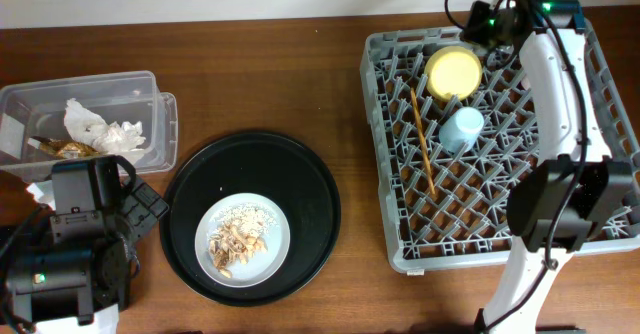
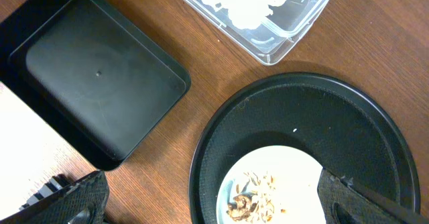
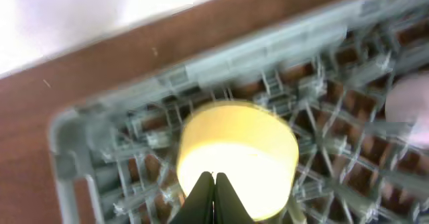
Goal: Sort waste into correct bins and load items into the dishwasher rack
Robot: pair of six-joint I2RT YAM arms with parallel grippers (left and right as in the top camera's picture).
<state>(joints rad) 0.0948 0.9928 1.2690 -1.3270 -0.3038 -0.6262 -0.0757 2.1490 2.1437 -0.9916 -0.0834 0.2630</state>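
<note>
Step in hand, as I read it: clear the plate (image 1: 276, 250). It sits in the round black tray (image 1: 300, 184) with food scraps (image 1: 238, 236) on it, so it can't go into the rack (image 1: 380, 124) yet.

Left gripper (image 2: 209, 190) hangs over the tray's near edge, fingers spread wide, nothing between them. In the wrist view the plate lies low and a little right of centre between the two fingers. The black bin (image 2: 94, 76) is off to the left, just beside the tray and empty.

To do it well: take the plate by its rim, keep it level on the lift, and tip only once it is fully over the black bin. Not the clear tub (image 1: 100, 79), which holds tissue (image 1: 95, 126) and the wrapper (image 1: 65, 149).

Right gripper (image 3: 214, 184) is over the yellow bowl (image 3: 234, 137) in the rack's far corner, fingertips pressed together, gripping nothing.
</note>
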